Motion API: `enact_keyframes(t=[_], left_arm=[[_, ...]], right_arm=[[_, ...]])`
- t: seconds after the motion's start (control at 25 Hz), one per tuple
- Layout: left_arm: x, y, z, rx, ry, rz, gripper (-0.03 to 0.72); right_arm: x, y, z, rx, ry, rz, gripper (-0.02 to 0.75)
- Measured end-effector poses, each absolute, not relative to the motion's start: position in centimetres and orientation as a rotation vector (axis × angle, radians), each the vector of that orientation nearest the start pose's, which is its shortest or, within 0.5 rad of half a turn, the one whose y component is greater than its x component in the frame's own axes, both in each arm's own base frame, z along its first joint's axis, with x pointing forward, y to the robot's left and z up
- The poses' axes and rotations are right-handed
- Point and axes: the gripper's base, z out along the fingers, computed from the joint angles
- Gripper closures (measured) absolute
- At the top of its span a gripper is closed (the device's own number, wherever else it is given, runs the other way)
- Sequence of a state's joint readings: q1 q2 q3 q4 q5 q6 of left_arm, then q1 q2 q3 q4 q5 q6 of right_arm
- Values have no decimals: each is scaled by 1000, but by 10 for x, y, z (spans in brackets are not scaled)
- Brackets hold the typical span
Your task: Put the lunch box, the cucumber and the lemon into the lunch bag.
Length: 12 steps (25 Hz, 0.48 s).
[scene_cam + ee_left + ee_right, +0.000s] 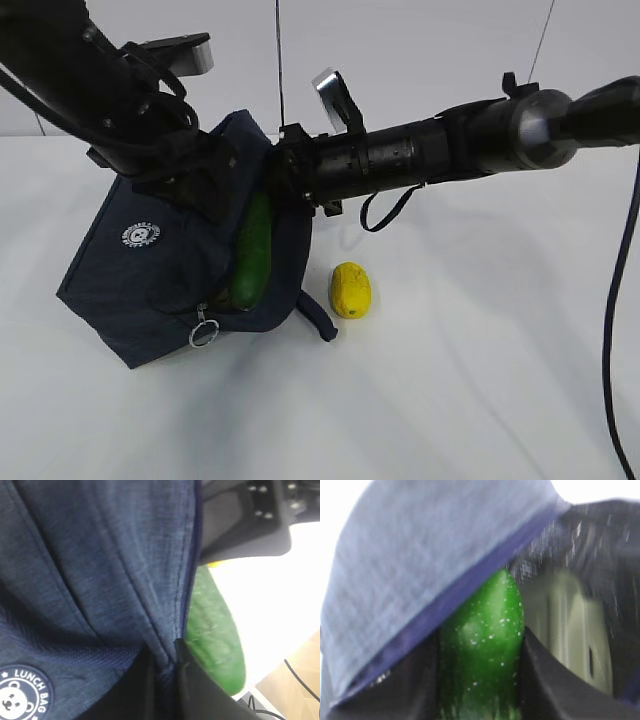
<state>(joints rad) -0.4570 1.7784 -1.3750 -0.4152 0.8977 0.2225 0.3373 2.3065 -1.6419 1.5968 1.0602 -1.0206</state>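
The navy lunch bag (130, 290) lies tilted on the white table with its mouth facing right. My left gripper (167, 672) is shut on the fabric edge of the lunch bag (100, 580), holding the flap up. My right gripper (480, 680) is shut on the cucumber (482, 645), whose far end is under the bag's flap. In the exterior view the cucumber (252, 255) stands steeply in the bag's opening. Inside the bag a pale lunch box (570, 635) shows dimly. The yellow lemon (351, 290) sits on the table just right of the bag.
A metal ring zipper pull (204, 333) hangs at the bag's front edge, and a loop handle (318, 318) lies on the table beside the lemon. White table (480, 380) stretches to the right and front.
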Motion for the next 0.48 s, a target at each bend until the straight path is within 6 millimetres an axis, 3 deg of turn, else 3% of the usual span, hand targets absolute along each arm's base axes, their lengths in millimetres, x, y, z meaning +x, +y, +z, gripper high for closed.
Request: enact_keyframes(t=[0.16,0.48], left_arm=[[324,-191,255,652,2699,-581,667],[323,-192,256,640,2695,-600,667]], right_arm=[[425,244,160,-341,2172,1601,446],[428,245,158,-271,2122,1623,420]])
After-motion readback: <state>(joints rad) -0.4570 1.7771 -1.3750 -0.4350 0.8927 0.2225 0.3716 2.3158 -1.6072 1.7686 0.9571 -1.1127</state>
